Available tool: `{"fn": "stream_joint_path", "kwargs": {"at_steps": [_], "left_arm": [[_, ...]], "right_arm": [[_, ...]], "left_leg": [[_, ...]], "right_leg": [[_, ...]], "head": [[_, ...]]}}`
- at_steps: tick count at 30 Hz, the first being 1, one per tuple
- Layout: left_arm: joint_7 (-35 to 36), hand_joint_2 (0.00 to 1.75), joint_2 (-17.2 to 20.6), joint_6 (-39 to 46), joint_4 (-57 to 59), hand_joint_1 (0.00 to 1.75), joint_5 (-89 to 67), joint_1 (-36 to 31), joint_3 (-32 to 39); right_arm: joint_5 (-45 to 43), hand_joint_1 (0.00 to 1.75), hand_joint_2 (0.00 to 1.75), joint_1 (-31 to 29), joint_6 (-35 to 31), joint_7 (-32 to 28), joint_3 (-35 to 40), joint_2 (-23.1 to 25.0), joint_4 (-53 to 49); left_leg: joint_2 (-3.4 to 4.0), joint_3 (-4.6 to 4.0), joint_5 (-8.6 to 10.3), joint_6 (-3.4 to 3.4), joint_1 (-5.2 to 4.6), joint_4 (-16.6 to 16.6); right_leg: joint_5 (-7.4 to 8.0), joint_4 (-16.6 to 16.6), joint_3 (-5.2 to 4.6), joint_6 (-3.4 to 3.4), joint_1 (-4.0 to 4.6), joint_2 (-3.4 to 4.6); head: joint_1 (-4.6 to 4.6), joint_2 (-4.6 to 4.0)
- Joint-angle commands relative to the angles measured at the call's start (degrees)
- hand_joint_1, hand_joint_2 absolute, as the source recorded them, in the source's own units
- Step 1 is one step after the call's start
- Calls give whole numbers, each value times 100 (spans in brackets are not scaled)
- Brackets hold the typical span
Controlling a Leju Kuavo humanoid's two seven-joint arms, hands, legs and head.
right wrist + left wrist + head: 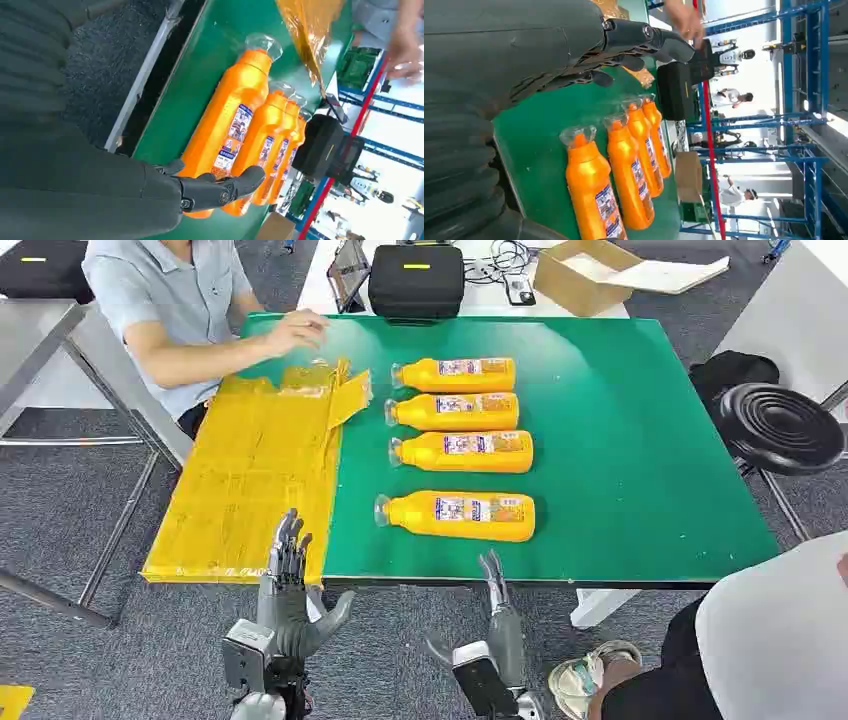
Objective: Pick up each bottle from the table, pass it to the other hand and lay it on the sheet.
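Several orange bottles with clear caps lie on their sides in a column on the green table [640, 440], caps pointing left. The nearest bottle [456, 515] [591, 190] [232, 107] lies closest to the table's front edge; the farthest bottle [455, 374] lies at the back. A yellow sheet [250, 475] covers the table's left side, with its far right corner crumpled up. My left hand [290, 585] hovers at the sheet's front edge, fingers spread, holding nothing. In front of the nearest bottle, my right hand [495, 605] hovers higher than the table top, fingers straight and empty.
A person sits at the far left, one hand [295, 330] resting near the sheet's far corner. A black case [416, 280] and a cardboard box [580, 275] stand beyond the table. A black stool [780, 425] is at the right. Another person's leg [770, 640] is at the lower right.
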Motion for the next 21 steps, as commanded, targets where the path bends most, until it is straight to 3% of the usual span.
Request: {"fn": "stream_joint_path", "kwargs": {"at_steps": [1,4,9,12,18,21], "left_arm": [[71,175,57,-60,287,0,6,-156,48],[106,175,63,-215,311,0,-12,-239,56],[110,175,52,-227,317,0,-18,-245,69],[147,175,53,-402,378,0,-25,-325,45],[120,175,-48,-655,395,0,17,-429,7],[116,175,-56,-749,479,0,22,-546,-52]], "right_arm": [[368,0,175,-168,-88,217,74,-120,230],[1403,0,175,-369,-370,617,-41,-383,406],[1427,0,175,-369,-288,599,-134,-382,399],[3135,0,175,-581,-590,1272,-486,-508,582],[3343,0,175,-1354,-1,1491,-1110,-644,1281],[3654,0,175,-2026,124,1718,-1290,-695,2024]], "left_leg": [[0,19,-5,-5,4,-5],[2,22,-4,-5,4,-8],[-1,29,-6,-6,5,-7],[1,23,-5,-6,5,-7],[5,23,1,-2,2,-8],[11,22,3,-1,2,-6]], "right_leg": [[-5,-7,20,-8,5,-1],[-3,-11,24,-8,5,1],[-5,-11,32,-10,6,-2],[-4,-10,26,-9,6,0],[5,-13,25,-6,3,4],[9,-12,24,-5,3,10]], "head": [[0,0],[0,0],[0,0],[0,0],[0,0],[-2,0]]}}
